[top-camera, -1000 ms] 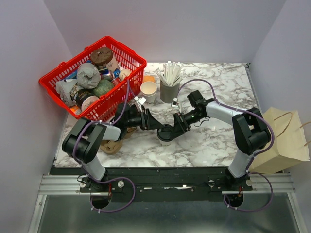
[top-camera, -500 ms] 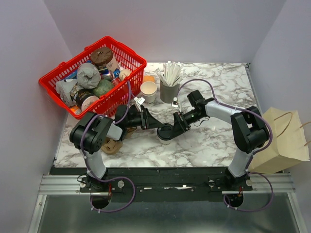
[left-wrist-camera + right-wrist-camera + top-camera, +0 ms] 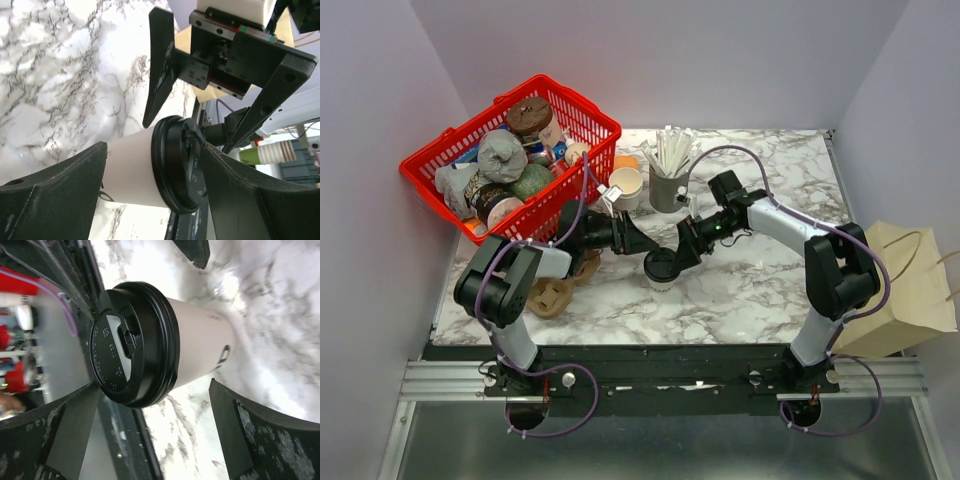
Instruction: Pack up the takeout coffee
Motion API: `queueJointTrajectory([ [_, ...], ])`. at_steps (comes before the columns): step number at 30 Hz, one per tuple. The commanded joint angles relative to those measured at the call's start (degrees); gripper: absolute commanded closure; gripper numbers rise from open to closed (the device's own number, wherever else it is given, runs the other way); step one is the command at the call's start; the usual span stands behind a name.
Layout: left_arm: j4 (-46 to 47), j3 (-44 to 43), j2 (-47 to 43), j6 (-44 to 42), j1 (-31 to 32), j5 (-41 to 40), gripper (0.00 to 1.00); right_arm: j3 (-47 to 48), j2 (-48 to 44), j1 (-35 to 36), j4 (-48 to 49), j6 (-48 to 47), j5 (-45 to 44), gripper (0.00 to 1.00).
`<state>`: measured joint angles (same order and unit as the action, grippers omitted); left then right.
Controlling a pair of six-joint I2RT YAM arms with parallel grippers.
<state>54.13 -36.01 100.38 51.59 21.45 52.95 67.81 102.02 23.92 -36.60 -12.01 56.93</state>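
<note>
Your left fingers (image 3: 50,195) and right fingers (image 3: 265,440) both gape wide, gripping nothing. The coffee cup (image 3: 661,268) stands between them, with the basket (image 3: 535,215) at ten o'clock.

- A red plastic basket (image 3: 585,108) was seen at the far left of the marble table (image 3: 760,300), heaped with wrapped items and containers.
- A grey cup of white sticks (image 3: 667,190) was stood just beside an open cream paper cup (image 3: 626,184).
- A brown paper bag (image 3: 910,290) was placed off the table's right edge.
</note>
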Motion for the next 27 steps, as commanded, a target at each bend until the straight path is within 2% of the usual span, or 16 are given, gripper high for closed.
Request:
queueJointTrajectory([
  [1,-14.39,-5.20,-3.87,-11.15,-0.18,-2.15,0.16,4.16,-2.26,-0.72,-3.65,-5.74,-5.24,0.00],
  [6,-26.77,-9.86,-6.94,-19.32,-0.18,-4.69,0.15,7.07,-2.78,-1.51,-5.67,-7.40,-6.91,0.00],
  [8,-33.61,-12.85,-9.13,-25.12,-0.01,-6.27,0.16,7.86,-4.71,-1.51,-6.03,-9.07,-8.75,0.00],
  [10,-38.29,-15.39,-10.72,-29.60,0.25,-6.89,0.15,7.86,-8.40,-1.51,-5.77,-13.20,-9.55,0.00],
  [11,-42.66,-15.84,-12.64,-35.54,0.34,-7.07,0.15,7.25,-9.54,-1.51,-4.63,-14.61,-9.90,0.00],
  [13,-49.08,-16.46,-15.63,-41.02,0.52,-7.77,0.16,7.68,-11.48,-1.42,-4.53,-18.91,-9.64,0.00],
  [15,-53.67,-16.81,-17.66,-49.54,0.52,-8.56,0.16,10.22,-11.58,-0.81,-7.34,-24.86,-8.15,0.00],
  [19,-62.02,-15.33,-24.42,-60.10,0.34,-9.62,0.16,14.27,-10.79,1.91,-13.40,-35.26,-9.28,0.00],
  [22,-65.81,-10.16,-29.25,-70.81,0.43,-10.40,0.16,15.50,-10.79,2.71,-12.36,-33.79,-12.19,0.00],
  [24,-65.91,-6.90,-31.29,-78.35,0.61,-11.20,0.16,15.68,-11.75,2.71,-8.94,-27.85,-14.91,0.00],
  [27,-66.52,-2.85,-33.05,-83.05,1.74,-11.29,0.16,15.86,-13.68,2.62,-4.98,-20.10,-20.52,0.00],
])
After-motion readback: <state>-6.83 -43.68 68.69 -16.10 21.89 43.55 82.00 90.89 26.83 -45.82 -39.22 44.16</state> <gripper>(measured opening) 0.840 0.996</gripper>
